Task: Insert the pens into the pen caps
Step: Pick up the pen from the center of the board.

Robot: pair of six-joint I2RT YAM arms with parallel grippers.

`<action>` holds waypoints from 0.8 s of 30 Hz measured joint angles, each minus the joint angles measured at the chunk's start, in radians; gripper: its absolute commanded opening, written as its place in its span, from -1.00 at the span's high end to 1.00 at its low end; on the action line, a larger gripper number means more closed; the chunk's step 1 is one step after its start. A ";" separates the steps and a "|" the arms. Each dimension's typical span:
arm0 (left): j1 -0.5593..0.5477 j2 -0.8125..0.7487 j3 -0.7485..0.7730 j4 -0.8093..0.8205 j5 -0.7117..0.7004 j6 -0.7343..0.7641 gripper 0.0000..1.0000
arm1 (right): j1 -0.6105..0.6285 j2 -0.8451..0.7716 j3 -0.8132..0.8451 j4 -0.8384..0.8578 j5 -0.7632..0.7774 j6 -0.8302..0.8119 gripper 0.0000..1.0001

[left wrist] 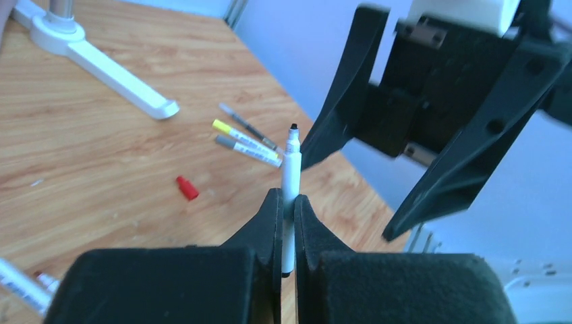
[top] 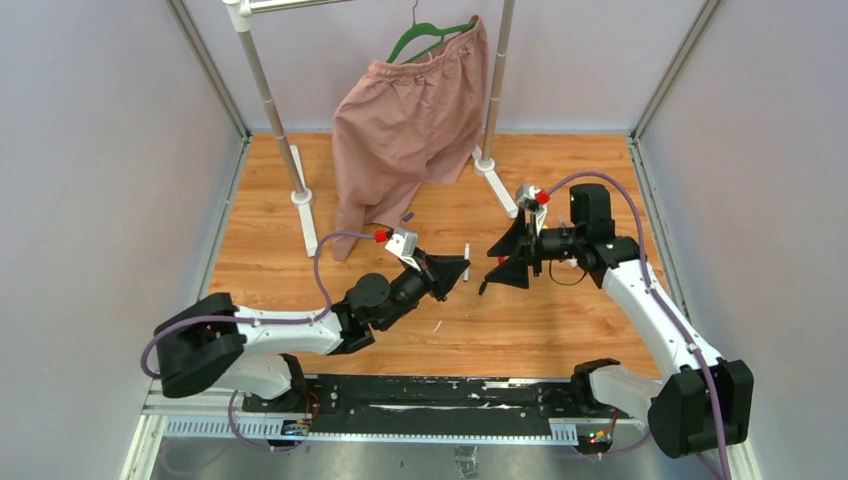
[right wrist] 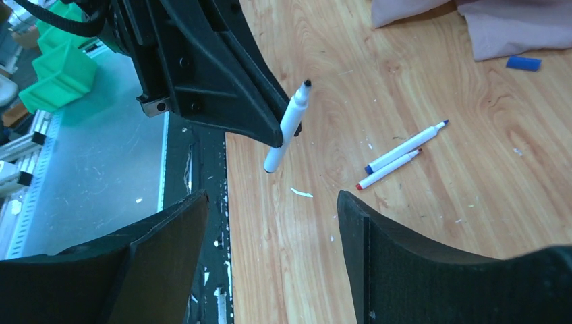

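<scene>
Black fingers of the left gripper (left wrist: 288,202) are seen closest, and they are shut tight on a white pen (left wrist: 291,162). This pen is held upright, up off the table (left wrist: 81,135). Its bare black tip is pointed up, and its other end is poked out below the fingers.

The right gripper (right wrist: 271,202) is held just across from the white pen. Its fingers are spread wide and nothing is gripped between them. The two grippers are close together but not touching.

More pens are laid flat on the table. Three are bunched together past the white pen: a yellow-ended pen (left wrist: 246,142), a grey-ended pen (left wrist: 246,150) and a thin pen (left wrist: 249,125). A red cap (left wrist: 187,187) is laid alone near them.

In the right wrist view, a blue-ended pen (right wrist: 407,146) and a red-ended pen (right wrist: 388,169) are laid side by side. A blue cap (right wrist: 523,63) is laid farther off, beside the pink shorts (top: 410,120). These shorts are hung from a green hanger (top: 425,35) on a rack (top: 265,90) at the far side of the table.
</scene>
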 measured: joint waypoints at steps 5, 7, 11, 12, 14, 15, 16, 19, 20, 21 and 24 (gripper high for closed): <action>0.000 0.124 0.000 0.243 -0.042 -0.062 1.00 | 0.000 0.010 -0.069 0.140 -0.019 0.137 -0.51; 0.000 0.160 0.002 0.307 -0.051 -0.080 1.00 | 0.000 0.017 -0.073 0.171 -0.018 0.170 -0.51; 0.000 0.203 0.022 0.376 -0.059 -0.106 1.00 | 0.005 0.020 -0.073 0.227 -0.012 0.220 -0.47; -0.001 0.211 0.029 0.393 -0.060 -0.114 1.00 | 0.009 0.020 -0.073 0.237 -0.007 0.229 -0.45; -0.002 0.224 0.037 0.416 -0.060 -0.121 1.00 | 0.014 0.022 -0.073 0.252 -0.003 0.242 -0.41; -0.002 0.229 0.040 0.425 -0.061 -0.125 1.00 | 0.017 0.024 -0.073 0.258 0.001 0.249 -0.38; -0.003 0.235 0.043 0.433 -0.060 -0.132 1.00 | 0.021 0.027 -0.073 0.262 0.003 0.253 -0.34; -0.005 0.247 0.048 0.450 -0.061 -0.143 1.00 | 0.029 0.034 -0.073 0.272 0.010 0.262 -0.22; -0.006 0.251 0.049 0.454 -0.061 -0.146 1.00 | 0.033 0.034 -0.074 0.275 0.012 0.267 -0.15; -0.008 0.256 0.050 0.459 -0.061 -0.151 1.00 | 0.034 0.034 -0.074 0.277 0.013 0.270 -0.10; -0.010 0.267 0.055 0.467 -0.061 -0.161 1.00 | 0.039 0.034 -0.074 0.286 0.018 0.283 0.12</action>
